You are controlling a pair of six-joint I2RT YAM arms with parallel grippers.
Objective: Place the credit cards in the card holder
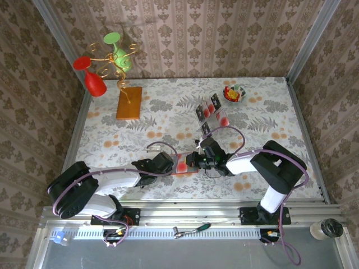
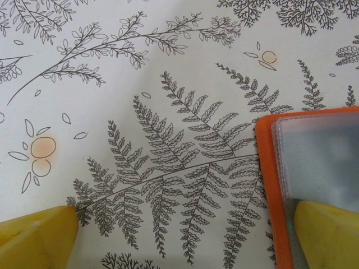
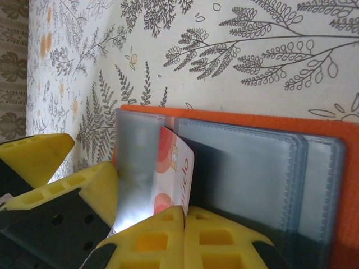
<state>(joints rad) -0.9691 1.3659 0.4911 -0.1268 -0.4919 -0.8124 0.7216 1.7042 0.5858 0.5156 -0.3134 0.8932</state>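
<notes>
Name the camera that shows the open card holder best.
Right wrist: the card holder lies open up close, orange cover and grey-blue pockets plain, a pale card at one pocket. Left wrist catches one orange corner and a clear pocket. Top external has it small, between the left claw and the right claw.

- A robot lab cell dressed up like a home.
- Brown damask-patterned wallpaper panels [image 1: 185, 33] box in the bench under a white fern-printed cloth [image 1: 112, 140].
- Two black-and-white robot arms [image 1: 112, 179] are bolted to a silver aluminium rail [image 1: 185, 216] at its near edge.
</notes>
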